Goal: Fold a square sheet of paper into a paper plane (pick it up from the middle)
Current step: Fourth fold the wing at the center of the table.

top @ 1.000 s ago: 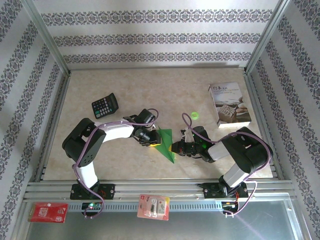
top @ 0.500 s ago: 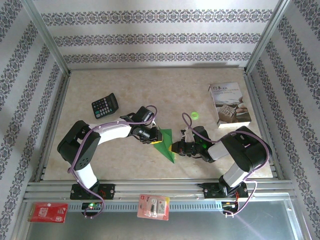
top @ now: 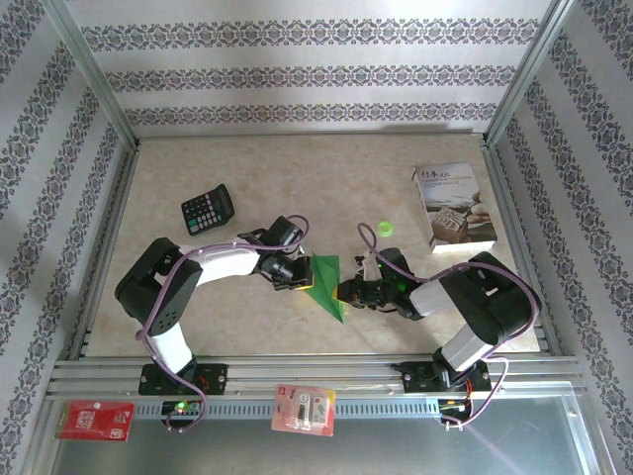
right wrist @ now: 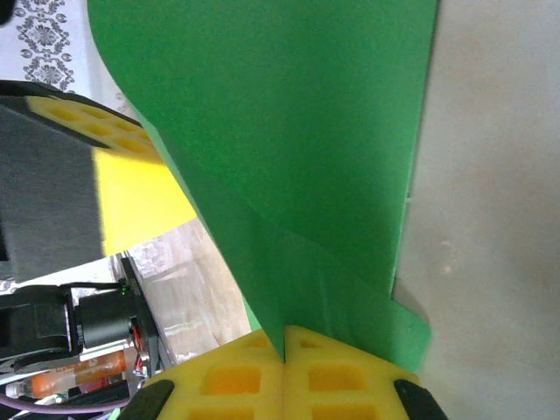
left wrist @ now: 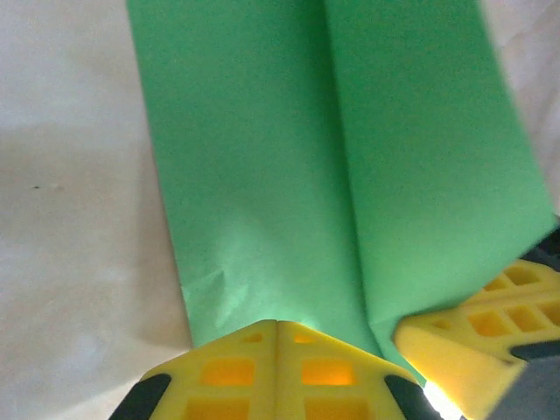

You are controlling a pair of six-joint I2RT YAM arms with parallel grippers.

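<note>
The square sheet of paper is bright green and folded to a narrow pointed shape with a centre crease, lying between the two arms. My left gripper is at its left edge, its yellow fingertips pressed together on the paper's edge. From the right, my right gripper is shut on a raised fold of the paper, which runs into the seam between the fingers. The right gripper's yellow finger shows beside the left one.
A black calculator lies at the back left, a small green disc behind the right gripper, and a white printed booklet at the back right. Two packets rest on the front rail.
The left gripper's jaws have closed at the paper's left edge, and the left arm has shifted slightly. The right gripper has stayed shut on the paper.
</note>
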